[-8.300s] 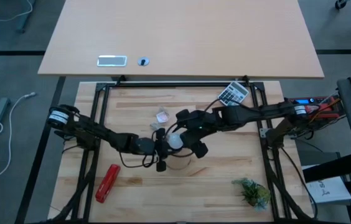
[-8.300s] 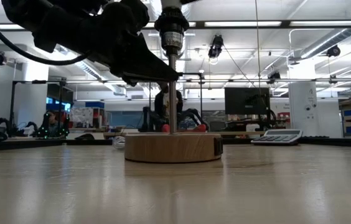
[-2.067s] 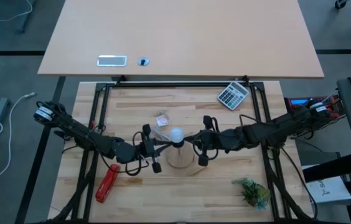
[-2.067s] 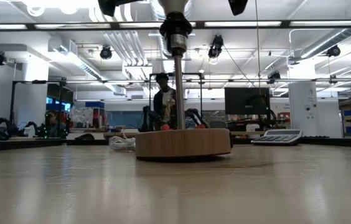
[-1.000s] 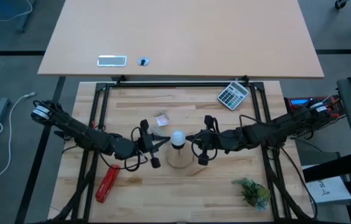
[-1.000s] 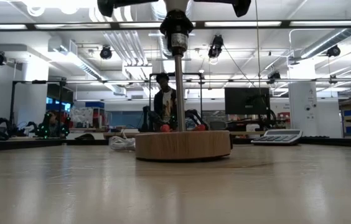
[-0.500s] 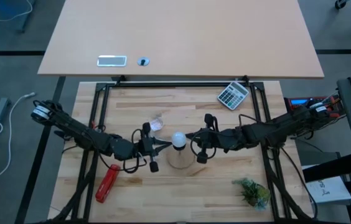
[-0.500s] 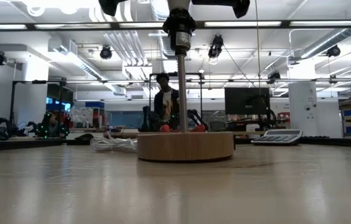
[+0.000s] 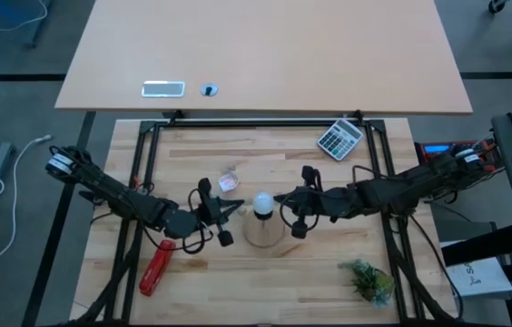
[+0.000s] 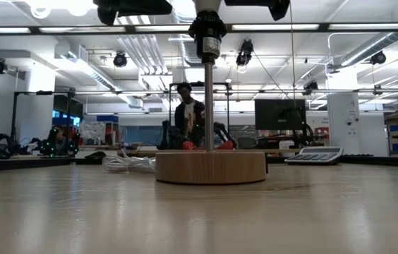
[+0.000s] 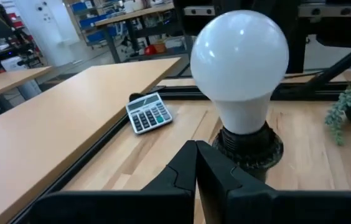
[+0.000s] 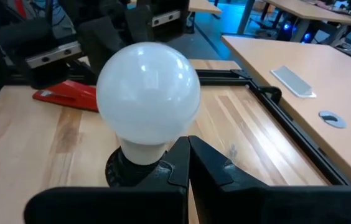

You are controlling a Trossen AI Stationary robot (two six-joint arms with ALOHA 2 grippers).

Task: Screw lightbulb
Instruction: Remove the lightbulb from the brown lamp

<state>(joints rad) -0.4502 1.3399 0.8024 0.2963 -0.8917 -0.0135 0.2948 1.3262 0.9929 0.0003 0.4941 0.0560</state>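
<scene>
1. At the middle of the wooden table [image 9: 329,272], the lightbulb [image 9: 260,203] stands in the black socket [image 10: 208,37] on the thin post above the round wooden disc [image 10: 211,167]; neither gripper touches it.
2. Compared with half a second ago, the left gripper [image 9: 215,217] has drawn slightly farther from the bulb toward its own side, and the disc sits a touch further right in the low view.
3. Against the picture from eight seconds ago, both grippers were crowded over the bulb; now they flank it with clear gaps.
4. The bulb's long axis is vertical: the white dome points up and the screw end is down inside the socket (threads hidden).
5. The left gripper lies just beside the bulb, its fingers closed together on nothing, as the left wrist view shows.
6. The right gripper [image 9: 298,213] sits just beside the bulb on the opposite side, fingers likewise pressed together and empty.
7. A red tool [image 9: 156,266] lies near the left arm, a calculator [image 9: 339,137] at the far edge, and a small green plant [image 9: 369,281] well apart.
</scene>
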